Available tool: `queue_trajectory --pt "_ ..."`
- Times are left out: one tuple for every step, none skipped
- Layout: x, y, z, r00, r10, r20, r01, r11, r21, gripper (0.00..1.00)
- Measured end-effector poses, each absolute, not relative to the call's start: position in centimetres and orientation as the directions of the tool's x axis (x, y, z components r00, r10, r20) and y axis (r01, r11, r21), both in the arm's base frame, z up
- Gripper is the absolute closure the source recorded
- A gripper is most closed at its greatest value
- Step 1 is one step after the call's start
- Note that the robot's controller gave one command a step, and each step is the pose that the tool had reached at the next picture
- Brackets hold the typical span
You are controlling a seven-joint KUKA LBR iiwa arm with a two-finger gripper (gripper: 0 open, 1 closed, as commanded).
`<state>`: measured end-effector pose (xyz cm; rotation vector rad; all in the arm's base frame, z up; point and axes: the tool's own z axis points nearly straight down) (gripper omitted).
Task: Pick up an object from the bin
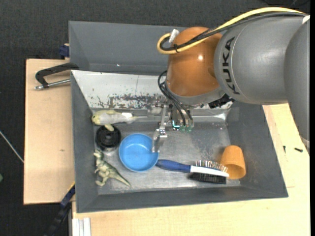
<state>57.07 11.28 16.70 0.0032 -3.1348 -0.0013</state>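
scuffed grey metal bin (209, 142), jaws at rim of blue bowl (135, 154), spread cannot be told, brush (197, 169), orange cup (234, 161) nearby

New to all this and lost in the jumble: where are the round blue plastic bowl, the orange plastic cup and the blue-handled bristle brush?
Round blue plastic bowl (135, 155): camera view, its inner floor.
Orange plastic cup (233, 160): camera view, its outer side wall.
Blue-handled bristle brush (173, 166): camera view, its blue handle.
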Motion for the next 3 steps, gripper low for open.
queue_trajectory --pt "54.2 15.6 9.1 -0.987 -0.159 -0.008 -0.159 0.987 0.002 0.0" --pt "54.1 15.5 8.9 -0.987 -0.159 -0.004 -0.159 0.987 0.001 1.0" --pt "54.9 17.7 24.3 -0.984 -0.177 -0.015 -0.177 0.984 0.003 1.0"
